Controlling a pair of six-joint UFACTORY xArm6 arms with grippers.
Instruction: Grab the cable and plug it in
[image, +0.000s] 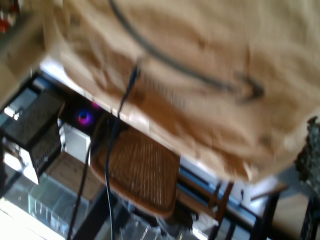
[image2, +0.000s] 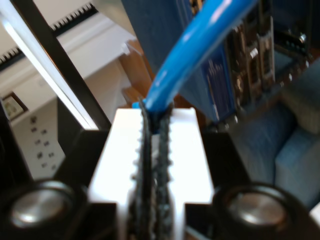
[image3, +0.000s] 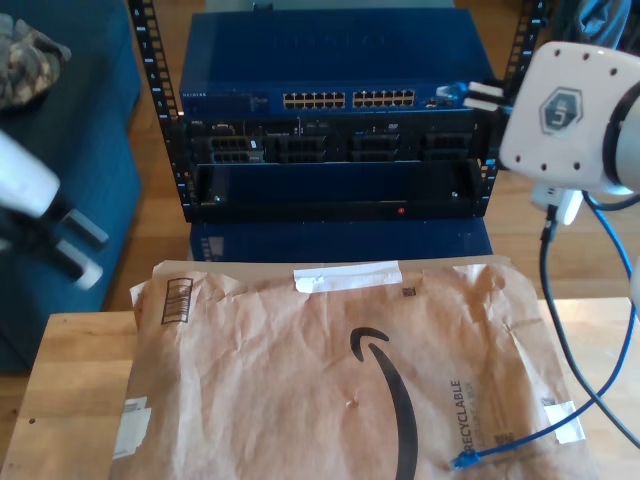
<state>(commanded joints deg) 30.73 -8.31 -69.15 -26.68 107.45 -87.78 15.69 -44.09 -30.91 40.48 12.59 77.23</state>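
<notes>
My second claw (image2: 156, 131) pinched the cable (image2: 200, 45) between white toothed fingers (image2: 186, 155), up by the blue switch (image3: 325, 62) at the exterior view's right; the cable's other plug lay on brown paper (image3: 300, 370) printed "RECYCLABLE", covering the desk (image3: 60, 400). My first claw's own state I could not tell.

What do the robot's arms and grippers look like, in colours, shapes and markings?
In the exterior view, the arm at that view's right has a rounded white joint housing marked with a grey hexagon logo. My second gripper has flat white fingers with black toothed pads, on a black body with two round silver fittings. My first gripper, blurred at that view's left, looks white with grey fingers.
</notes>
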